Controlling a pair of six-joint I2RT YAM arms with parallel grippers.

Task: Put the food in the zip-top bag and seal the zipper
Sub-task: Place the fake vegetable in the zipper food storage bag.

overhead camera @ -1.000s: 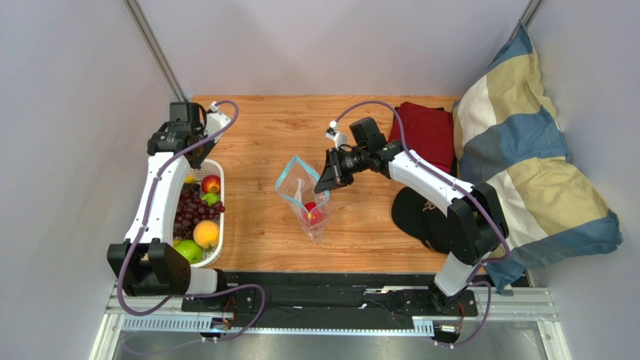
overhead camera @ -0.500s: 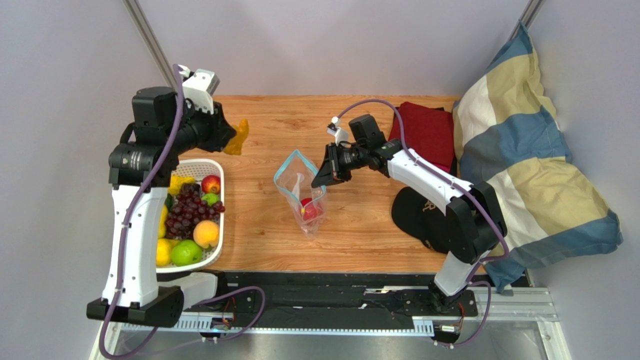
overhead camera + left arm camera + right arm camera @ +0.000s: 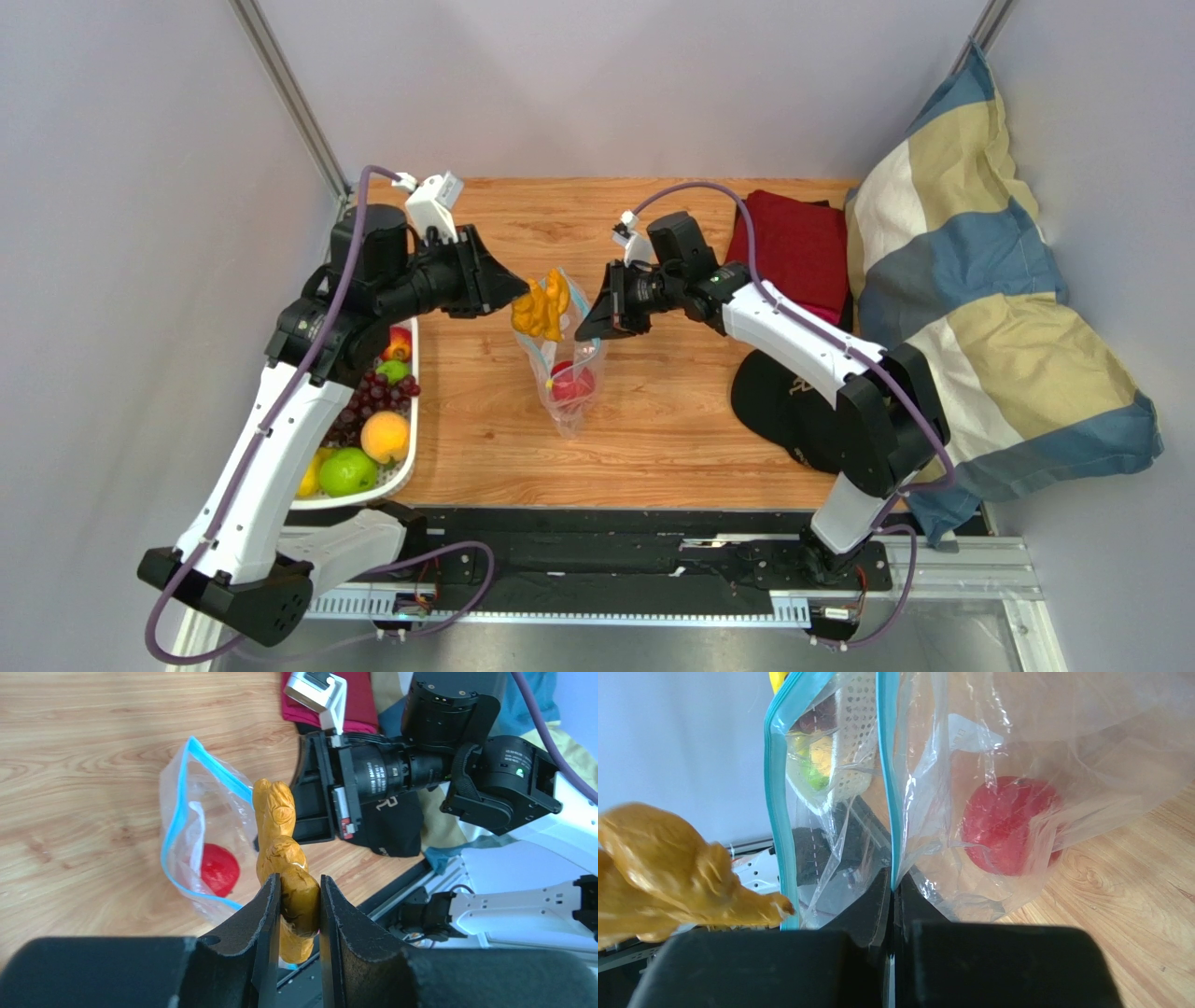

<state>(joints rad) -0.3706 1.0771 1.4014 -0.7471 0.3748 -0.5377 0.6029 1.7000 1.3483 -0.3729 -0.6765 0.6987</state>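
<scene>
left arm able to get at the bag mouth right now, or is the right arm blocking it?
Probably yes. The right gripper pinches one edge of the zip-top bag, holding its mouth open, and the left gripper, holding the orange cluster, hangs beside that opening with nothing between.

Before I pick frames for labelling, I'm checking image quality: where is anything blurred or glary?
Right wrist view: the orange lumpy food cluster is out of focus, and white glare streaks the clear crinkly zip-top bag over the round red fruit. Left wrist view: that cluster is crisp. Top view: even light, faint shadows, nothing blurred.
</scene>
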